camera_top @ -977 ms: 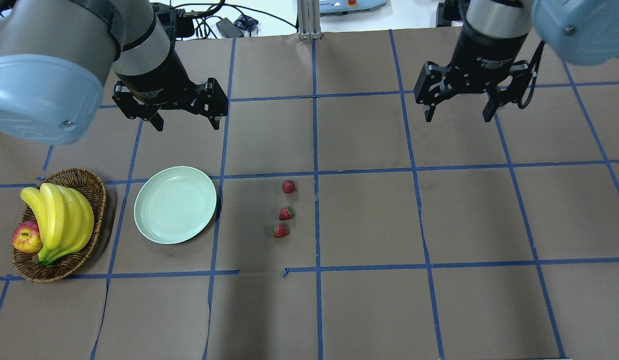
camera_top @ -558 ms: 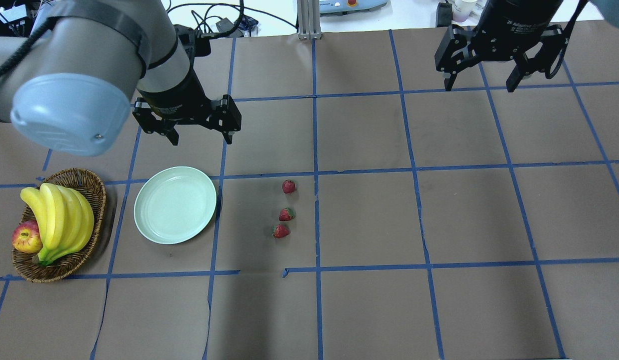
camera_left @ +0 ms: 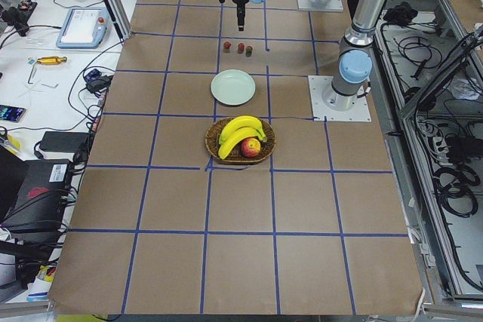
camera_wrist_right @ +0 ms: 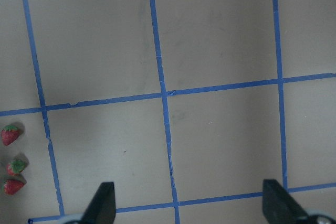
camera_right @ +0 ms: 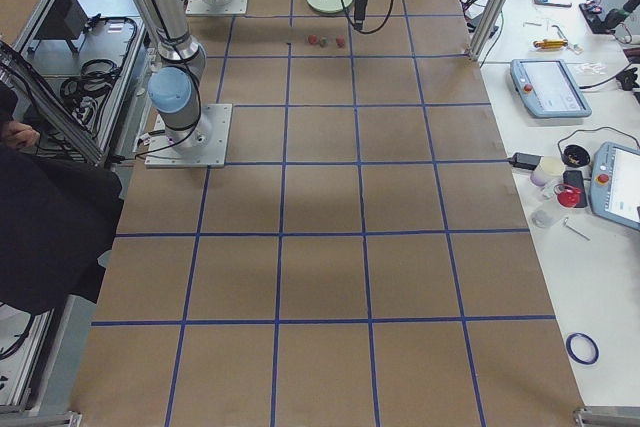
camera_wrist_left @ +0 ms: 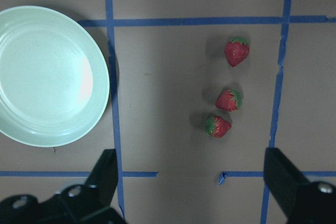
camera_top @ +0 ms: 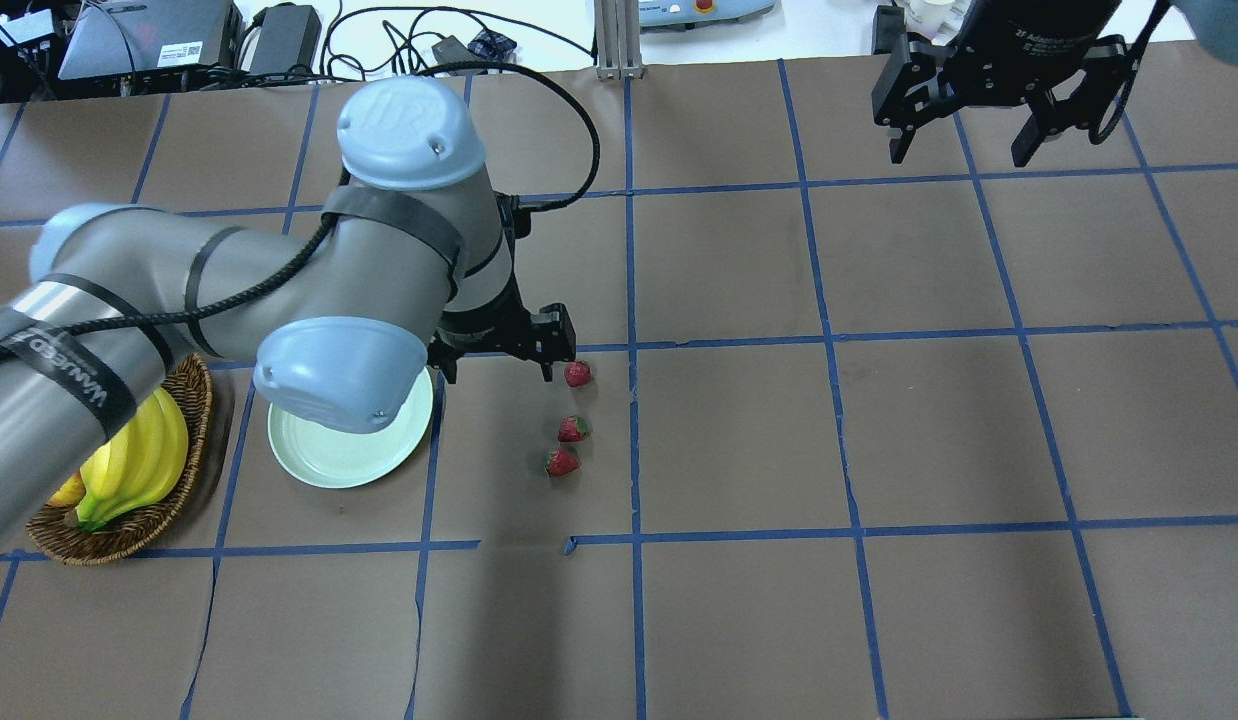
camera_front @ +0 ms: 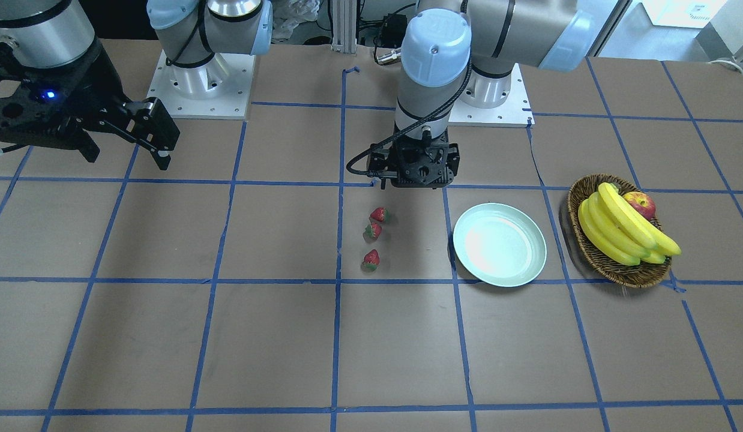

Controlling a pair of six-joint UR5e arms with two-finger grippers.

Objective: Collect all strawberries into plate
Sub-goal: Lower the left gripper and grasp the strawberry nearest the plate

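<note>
The left gripper (camera_wrist_left: 189,156) hangs wide open near the three strawberries (camera_wrist_left: 228,100); they lie in a row on the worktop (camera_wrist_left: 157,77) beside the plate (camera_wrist_left: 47,77), none on it yet; this gripper should line up over one berry, go straight down, squeeze softly; its height is hard to judge; the right gripper (camera_wrist_right: 189,190) is open too.

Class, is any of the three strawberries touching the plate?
Apart. The left wrist view shows bare table and a blue tape line between the plate and the strawberries.

Plate (camera_top: 341,456) partly under left arm (camera_top: 229,290)
</note>
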